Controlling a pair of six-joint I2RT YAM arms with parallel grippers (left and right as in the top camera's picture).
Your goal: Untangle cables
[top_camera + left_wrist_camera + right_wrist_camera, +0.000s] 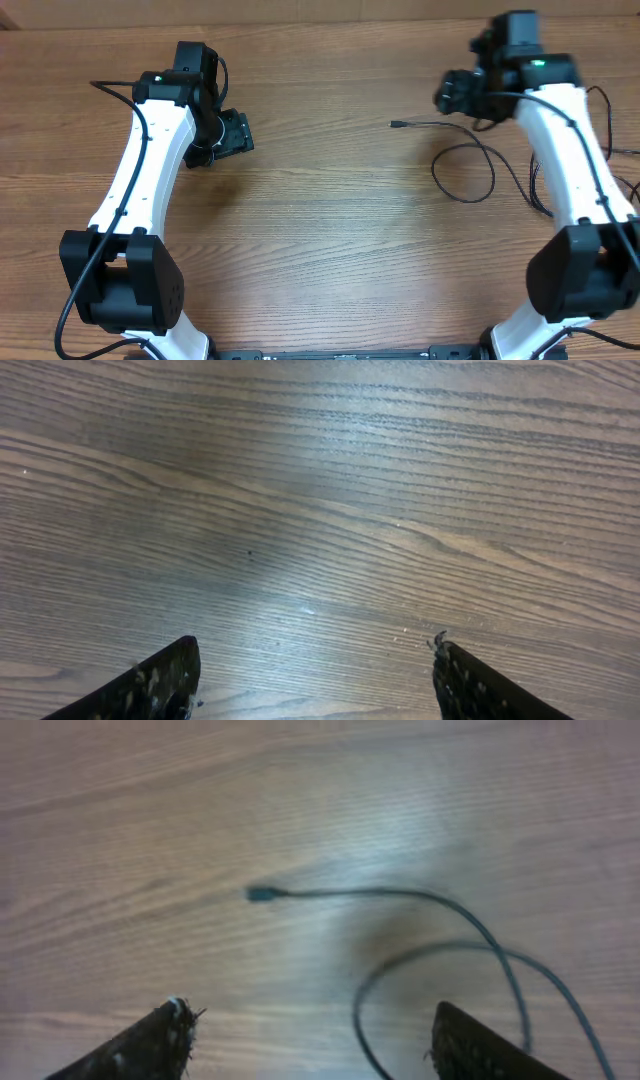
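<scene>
The thin black cable [400, 892] lies loosely looped on the brown wooden table [320, 250], beneath the right gripper [310, 1012], whose jaws are released and hold nothing. The left gripper [315, 650] is also released, well apart from the cable.

The cable [430, 123] lies on the right of the table [330, 240], plug end [398, 125] pointing left and its loop nearer. The right gripper [455, 95] hangs just behind it, and the left gripper [235, 135] is well apart, far left.
</scene>
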